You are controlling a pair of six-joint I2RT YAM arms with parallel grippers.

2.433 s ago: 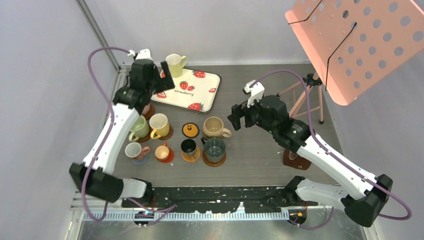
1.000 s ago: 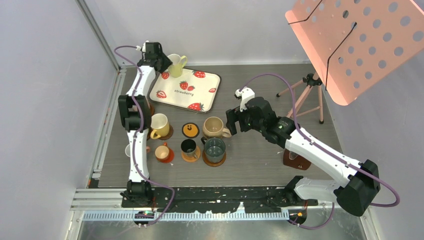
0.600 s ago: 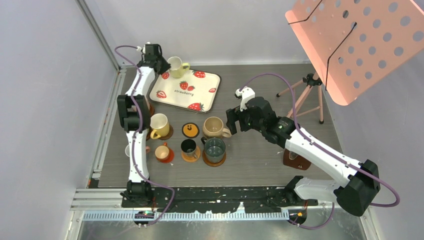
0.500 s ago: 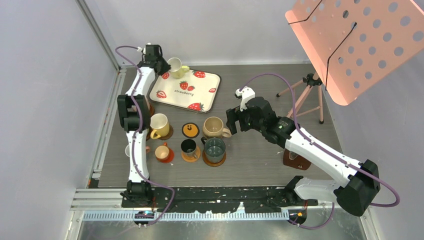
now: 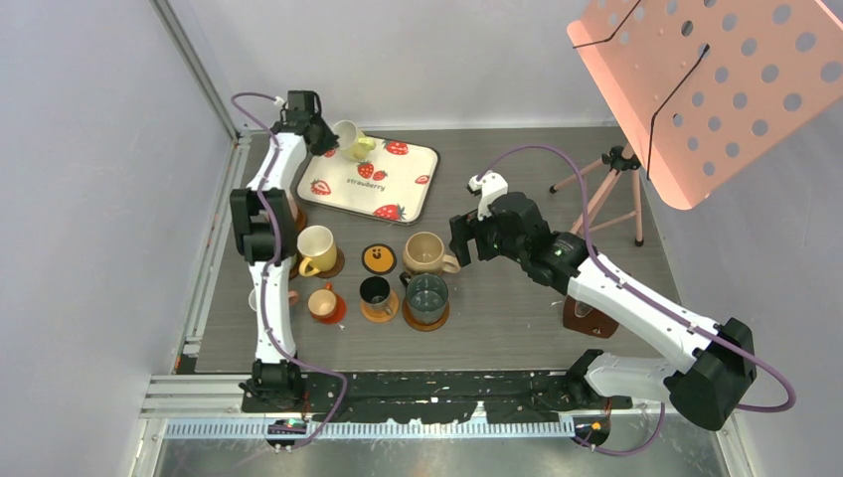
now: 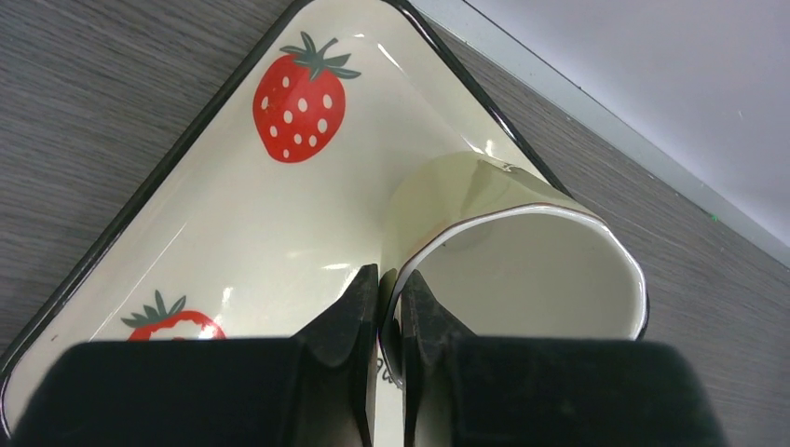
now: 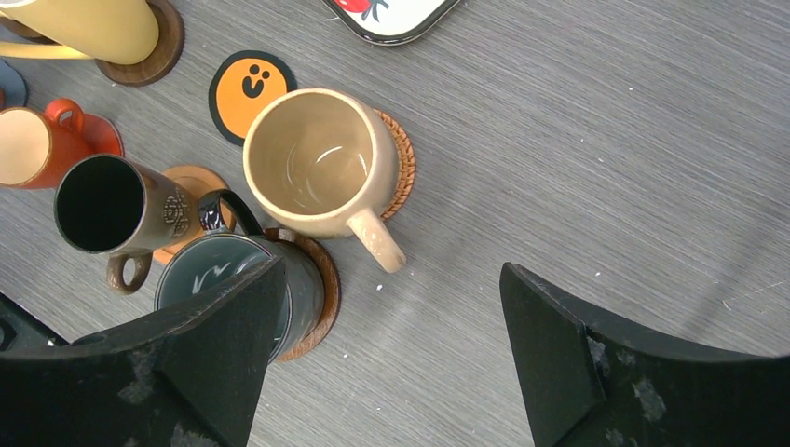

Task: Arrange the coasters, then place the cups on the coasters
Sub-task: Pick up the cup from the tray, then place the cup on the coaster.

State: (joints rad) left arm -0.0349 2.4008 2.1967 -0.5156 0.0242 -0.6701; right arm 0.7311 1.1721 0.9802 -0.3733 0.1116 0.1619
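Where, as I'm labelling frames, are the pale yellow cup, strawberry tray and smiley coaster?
pale yellow cup [image 6: 522,270], left wrist view, inner wall
strawberry tray [image 6: 270,223], left wrist view, bare floor
smiley coaster [image 7: 240,93], right wrist view, orange face

Light was bright, even, from above; shadows stayed soft, short beside tan mug [image 7: 317,168]. Glossy tray [image 6: 279,214] and pale yellow cup [image 6: 447,196] caught white glare streaks. Close-up black fingers [image 7: 177,372] looked bit soft tbh, rest sharp.

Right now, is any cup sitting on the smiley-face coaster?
No, the smiley coaster lies bare, and the tan cup next to it stands on the woven coaster instead.
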